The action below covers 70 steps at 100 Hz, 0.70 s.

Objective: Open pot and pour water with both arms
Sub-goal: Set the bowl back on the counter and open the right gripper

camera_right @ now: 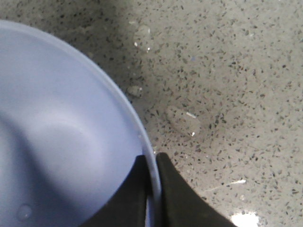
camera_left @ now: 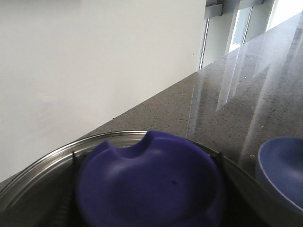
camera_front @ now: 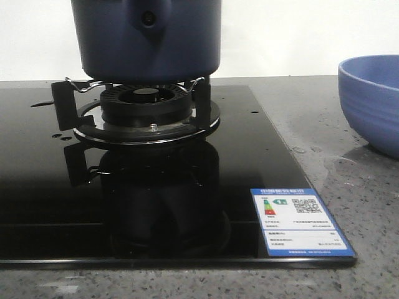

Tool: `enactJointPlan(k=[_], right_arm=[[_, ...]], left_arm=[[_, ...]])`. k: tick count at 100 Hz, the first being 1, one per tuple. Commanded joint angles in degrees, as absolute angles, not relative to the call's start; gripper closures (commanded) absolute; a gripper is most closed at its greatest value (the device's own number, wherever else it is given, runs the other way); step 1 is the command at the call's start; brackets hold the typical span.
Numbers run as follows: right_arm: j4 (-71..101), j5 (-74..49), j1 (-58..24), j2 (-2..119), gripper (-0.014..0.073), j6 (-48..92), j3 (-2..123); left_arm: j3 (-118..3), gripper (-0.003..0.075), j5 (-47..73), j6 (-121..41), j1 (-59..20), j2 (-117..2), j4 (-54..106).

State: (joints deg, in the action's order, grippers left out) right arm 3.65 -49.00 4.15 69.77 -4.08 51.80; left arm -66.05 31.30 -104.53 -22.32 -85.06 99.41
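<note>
Right jaws [camera_right: 152, 176] pinching bowl [camera_right: 57, 127] rim, pot [camera_front: 146, 37] on burner [camera_front: 146, 109]

Pot [camera_front: 146, 38]: matt dark navy, smooth. Hob [camera_front: 124, 199]: black glass, very glossy, mirrors the burner. Burner [camera_front: 146, 103]: matt black metal; wire supports [camera_front: 81, 86] bright metal. Label [camera_front: 299, 222]: glossy printed paper/film. Table [camera_front: 349, 187]: grey speckled stone, semi-polished, w/ glossy water [camera_right: 182, 120] drops. Bowl [camera_right: 61, 137]: light blue, smooth, satin; ribbed outside. Right fingers [camera_right: 173, 189]: matt black, plastic-looking. Left wrist view: shiny steel rim [camera_left: 38, 163], blurred.
</note>
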Motion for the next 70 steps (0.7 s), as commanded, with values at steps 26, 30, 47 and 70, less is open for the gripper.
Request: enactJointPlan(k=[26, 30, 47, 70], right_arm=[[3.76, -49.91, 4.52, 69.62, 0.0211, -3.53, 53.8], [3.49, -50.06, 4.52, 69.5, 0.0165, -3.53, 54.05], [3.47, -53.7, 4.52, 69.17, 0.0132, -3.53, 59.21], [3.59, -56.0, 4.52, 64.19, 0.0132, -3.53, 71.91]], left_arm=[[-68.48, 0.0426, 31.38, -104.49, -22.12, -82.9, 103.51], [-68.36, 0.0426, 31.38, -104.38, -22.12, -82.9, 103.51], [-67.66, 0.0426, 29.33, -101.4, -22.12, -82.9, 100.66], [-66.35, 0.0426, 29.04, -101.4, -22.12, -82.99, 100.53]])
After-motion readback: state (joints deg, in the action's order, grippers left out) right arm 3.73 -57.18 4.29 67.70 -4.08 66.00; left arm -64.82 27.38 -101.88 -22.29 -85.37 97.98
